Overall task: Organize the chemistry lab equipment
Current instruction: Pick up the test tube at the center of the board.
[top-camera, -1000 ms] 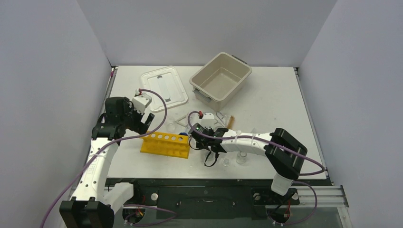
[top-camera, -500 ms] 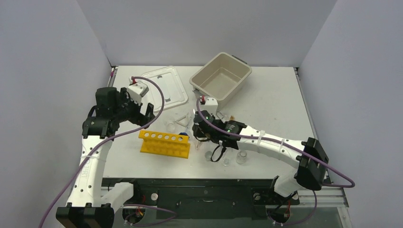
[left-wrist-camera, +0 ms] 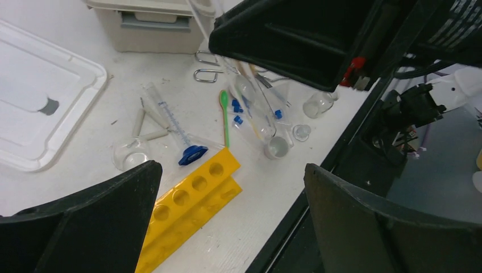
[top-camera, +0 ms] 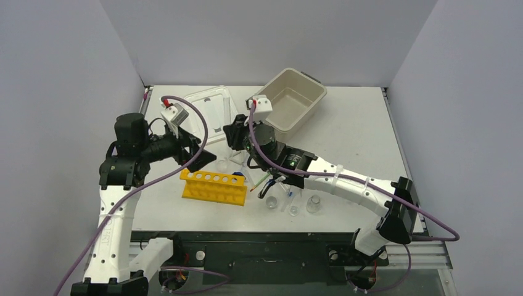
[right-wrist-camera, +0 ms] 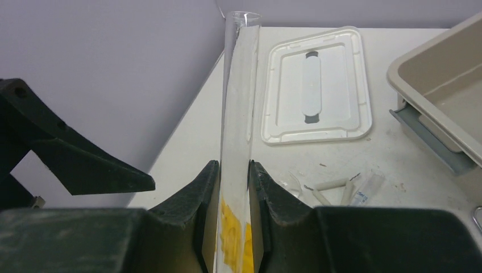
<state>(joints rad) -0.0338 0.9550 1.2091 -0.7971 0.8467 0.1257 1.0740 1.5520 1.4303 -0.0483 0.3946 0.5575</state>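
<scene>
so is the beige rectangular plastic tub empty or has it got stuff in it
Empty: the beige rectangular plastic tub shows a bare floor in the top view, nothing inside.

White left arm [top-camera: 117, 213] and right arm [top-camera: 348, 182], black joints, purple cables [top-camera: 203, 126]; red plugs [top-camera: 165, 103] at 10 o'clock of white wrist cameras [top-camera: 174, 115].

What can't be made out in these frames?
- Right wrist view: the lower end of the test tube, held by the right pincer, is cut off by the bottom edge.
- Top view: that tube is thin and clear, only faint against the white lid.
- Left wrist view: one end of the yellow rack is behind a finger of the left pincer; the far part of the metal tongs is behind the right arm.
</scene>
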